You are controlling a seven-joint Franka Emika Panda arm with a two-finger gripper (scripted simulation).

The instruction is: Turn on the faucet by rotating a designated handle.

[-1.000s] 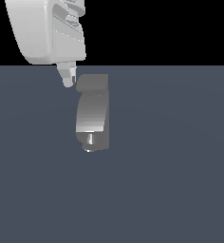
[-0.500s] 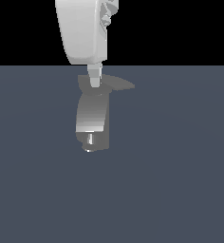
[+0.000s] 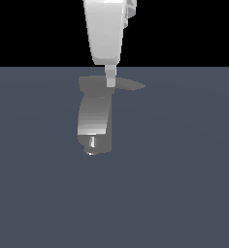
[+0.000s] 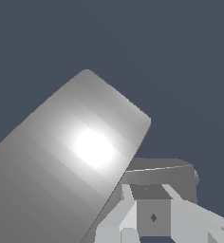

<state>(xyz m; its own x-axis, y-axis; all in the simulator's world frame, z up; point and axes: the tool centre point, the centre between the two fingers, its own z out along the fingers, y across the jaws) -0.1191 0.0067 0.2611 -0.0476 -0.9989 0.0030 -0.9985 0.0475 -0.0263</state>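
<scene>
Claw (image 3: 110, 82) now presses on the handle (image 3: 128, 85) atop the faucet (image 3: 93, 118), having slid toward the exterior view's right since a second ago; the lever has swung out, so rotation seems underway. Whether the claw is clenched, I cannot tell.

There is 1 faucet (image 3: 93, 121), 1 handle (image 3: 128, 85), 1 nozzle stub (image 3: 92, 142), and 1 gripper (image 3: 110, 82).
</scene>
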